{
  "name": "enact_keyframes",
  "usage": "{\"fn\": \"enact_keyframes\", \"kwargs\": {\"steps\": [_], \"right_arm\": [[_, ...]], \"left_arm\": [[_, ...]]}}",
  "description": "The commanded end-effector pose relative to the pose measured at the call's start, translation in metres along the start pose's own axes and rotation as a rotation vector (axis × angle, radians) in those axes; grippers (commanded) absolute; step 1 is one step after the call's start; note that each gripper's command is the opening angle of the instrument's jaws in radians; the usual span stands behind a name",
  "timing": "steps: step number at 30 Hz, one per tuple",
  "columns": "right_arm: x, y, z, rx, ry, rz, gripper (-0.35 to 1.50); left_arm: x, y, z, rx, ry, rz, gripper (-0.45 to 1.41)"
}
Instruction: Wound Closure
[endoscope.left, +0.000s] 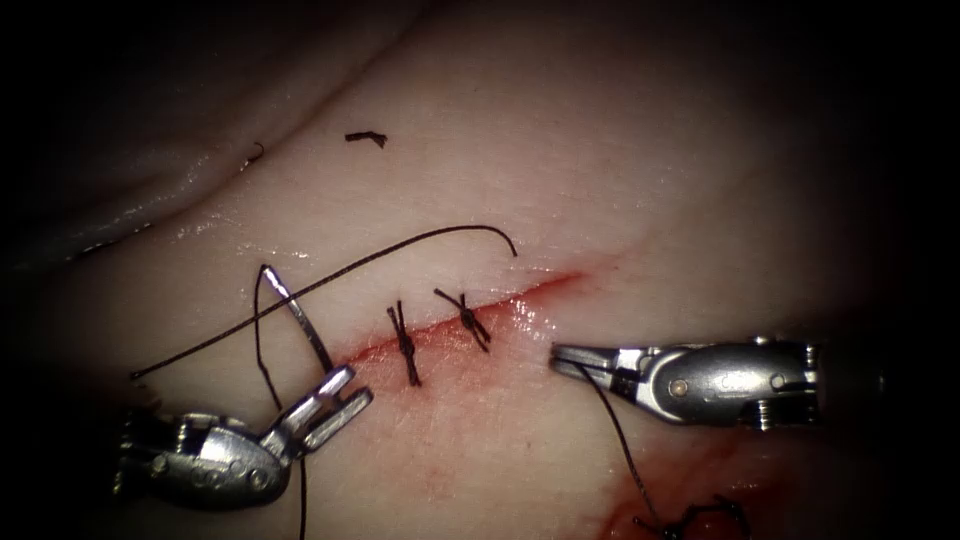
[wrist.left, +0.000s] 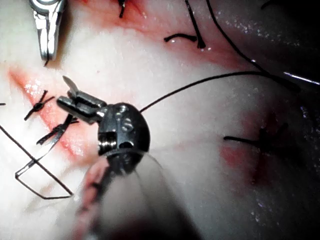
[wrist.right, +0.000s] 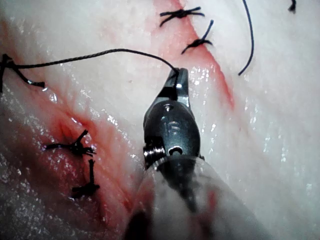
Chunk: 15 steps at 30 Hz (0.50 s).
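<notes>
The left tool (endoscope.left: 335, 400) grips the needle (endoscope.left: 297, 318) near its end, free above the tissue (endoscope.left: 620, 170) left of the cut (endoscope.left: 500, 305), so keep this hold firm, while the right tool (endoscope.left: 565, 356) is clenched on the thread (endoscope.left: 615, 430)

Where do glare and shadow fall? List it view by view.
Endoscope view: light fades to dark edges; wet glints by the cut; the left tool holds the needle by one end, out of the tissue, left of the cut. Left wrist view: tissue strongly lit. Right wrist view: glints beside the right tool, gripping thread.
</notes>
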Motion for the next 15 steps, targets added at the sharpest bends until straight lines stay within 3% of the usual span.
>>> {"fn": "enact_keyframes", "kwargs": {"steps": [1,9,15], "right_arm": [[0.0010,-0.0020,0.0002,0.032,0.001,-0.013,-0.35],[0.0087,-0.0084,-0.0035,0.145,0.044,-0.063,-0.35],[0.0137,-0.0105,-0.0052,0.188,0.059,-0.097,-0.35]], "left_arm": [[-0.0004,0.0008,0.0002,-0.003,0.001,-0.002,-0.45],[-0.0004,0.0008,0.0003,-0.003,0.001,-0.002,-0.45],[-0.0003,0.0009,0.0004,-0.003,0.002,-0.001,-0.45]]}}
